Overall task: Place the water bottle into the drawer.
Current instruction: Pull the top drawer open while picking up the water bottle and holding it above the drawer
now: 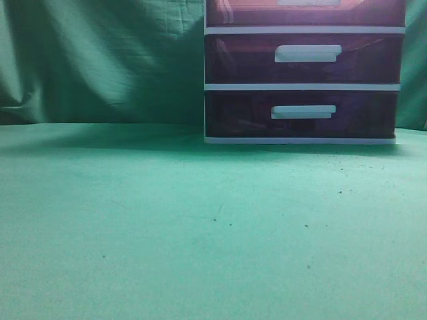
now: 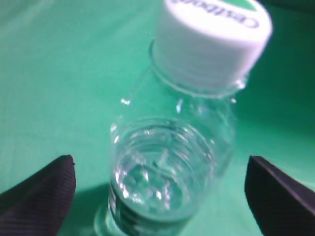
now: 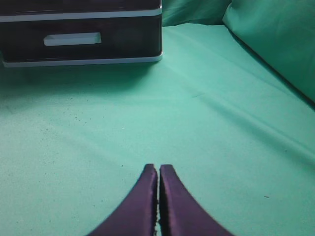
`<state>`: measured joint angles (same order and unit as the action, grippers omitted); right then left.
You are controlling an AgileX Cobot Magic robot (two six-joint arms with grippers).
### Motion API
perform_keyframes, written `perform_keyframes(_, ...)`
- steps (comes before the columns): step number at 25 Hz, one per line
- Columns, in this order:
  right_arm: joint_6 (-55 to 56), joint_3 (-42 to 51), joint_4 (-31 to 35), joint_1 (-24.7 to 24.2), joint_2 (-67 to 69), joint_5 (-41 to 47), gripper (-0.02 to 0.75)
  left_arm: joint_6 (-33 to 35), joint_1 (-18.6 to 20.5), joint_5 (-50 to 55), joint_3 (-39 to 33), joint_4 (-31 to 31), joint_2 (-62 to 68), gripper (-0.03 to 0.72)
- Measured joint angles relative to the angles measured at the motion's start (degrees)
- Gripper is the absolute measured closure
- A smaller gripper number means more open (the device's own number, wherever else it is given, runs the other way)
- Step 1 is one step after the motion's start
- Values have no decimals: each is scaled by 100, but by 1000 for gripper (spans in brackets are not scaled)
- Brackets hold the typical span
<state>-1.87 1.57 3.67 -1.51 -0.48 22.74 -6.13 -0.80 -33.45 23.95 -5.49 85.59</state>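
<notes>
A clear water bottle (image 2: 170, 167) with a white cap (image 2: 211, 42) stands upright on the green cloth in the left wrist view. My left gripper (image 2: 160, 184) is open, its two dark fingers apart on either side of the bottle and not touching it. The drawer (image 1: 305, 12), the uppermost one, shows only as a strip at the top edge of the exterior view, with part of its white handle. My right gripper (image 3: 158, 169) is shut and empty, low over the cloth, well in front of the drawer unit (image 3: 81, 37). Neither gripper nor the bottle shows in the exterior view.
The white-framed unit has two lower purple-brown drawers (image 1: 303, 59) (image 1: 301, 113) with white bar handles. Green cloth covers the table (image 1: 200, 227) and hangs as a backdrop (image 1: 100, 60). A cloth fold rises at the right in the right wrist view (image 3: 275, 39).
</notes>
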Motion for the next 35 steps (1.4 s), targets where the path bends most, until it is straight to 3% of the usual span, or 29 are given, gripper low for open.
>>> perform_keyframes(10,0,0,0,0,0,0,738,540,0,-946,342,-360,1072,96)
perform_keyframes(13,0,0,0,0,0,0,738,640,0,-1050,350,-360,1072,269)
perform_keyframes(17,0,0,0,0,0,0,738,722,0,-1039,354,-188,1081,409)
perform_keyframes(21,0,0,0,0,0,0,738,641,0,-707,354,712,790,394)
perform_keyframes(27,0,0,0,0,0,0,738,-248,0,77,354,1985,-486,394)
perform_keyframes(32,0,0,0,0,0,0,738,-1649,-81,1477,577,3471,-1589,394)
perform_keyframes(35,-8,0,0,0,0,-64,738,-2415,-421,2260,906,4286,-2128,394)
